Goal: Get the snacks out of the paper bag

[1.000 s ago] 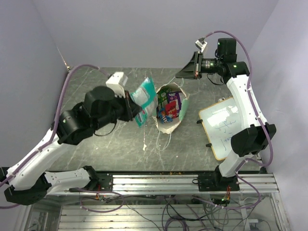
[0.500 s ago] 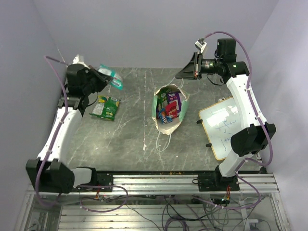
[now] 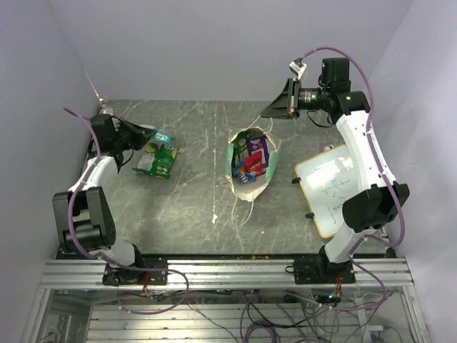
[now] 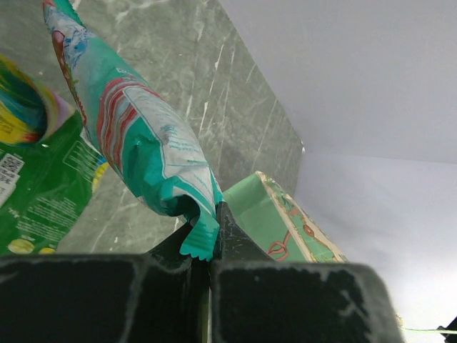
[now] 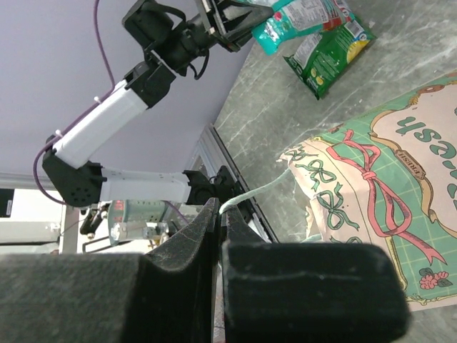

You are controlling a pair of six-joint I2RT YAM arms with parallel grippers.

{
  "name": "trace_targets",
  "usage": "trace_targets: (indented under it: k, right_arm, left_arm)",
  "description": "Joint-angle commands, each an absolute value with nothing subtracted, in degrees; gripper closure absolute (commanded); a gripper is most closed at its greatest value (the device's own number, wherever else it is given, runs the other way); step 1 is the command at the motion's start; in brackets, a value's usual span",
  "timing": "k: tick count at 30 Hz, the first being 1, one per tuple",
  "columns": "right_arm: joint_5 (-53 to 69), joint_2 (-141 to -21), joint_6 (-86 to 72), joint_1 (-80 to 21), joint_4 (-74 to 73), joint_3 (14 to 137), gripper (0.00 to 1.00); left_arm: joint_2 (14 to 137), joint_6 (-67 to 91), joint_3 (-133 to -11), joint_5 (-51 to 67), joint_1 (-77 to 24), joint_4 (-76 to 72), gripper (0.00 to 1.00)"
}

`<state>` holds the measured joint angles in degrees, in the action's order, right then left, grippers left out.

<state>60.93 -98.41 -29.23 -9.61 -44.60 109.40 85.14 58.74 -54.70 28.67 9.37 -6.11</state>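
**Paper bag (image 3: 247, 189) open mid-table, snacks (image 3: 254, 160) in purple, red and blue inside.**
Your left gripper (image 4: 207, 232) is clamped on a teal packet (image 4: 139, 143), over a green packet (image 3: 158, 161) near the table's (image 3: 193, 207) left edge. Your right gripper (image 5: 220, 211) pinches the bag's string handle (image 5: 251, 196). Bag lettering unreadable.

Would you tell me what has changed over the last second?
The left gripper, shut on the teal snack packet, swung it from beside the paper bag far to the left and lowered it by the green packet. The right gripper, shut on the string handle, and the bag stayed put.
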Motion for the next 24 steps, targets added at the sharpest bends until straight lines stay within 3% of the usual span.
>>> trace_targets:
  k: [1, 24]
  right_arm:
    - [60.71, -98.35, -28.12, -9.58, -44.98, 110.65, 1.00]
    - [60.47, -98.54, -27.73, -9.63, -45.19, 110.21, 1.00]
  left_arm:
    - [89.16, 58.70, -55.18, 34.77, 11.24, -14.19, 0.93]
    - [94.04, 56.34, -45.47, 31.73, 14.99, -14.85, 0.93]
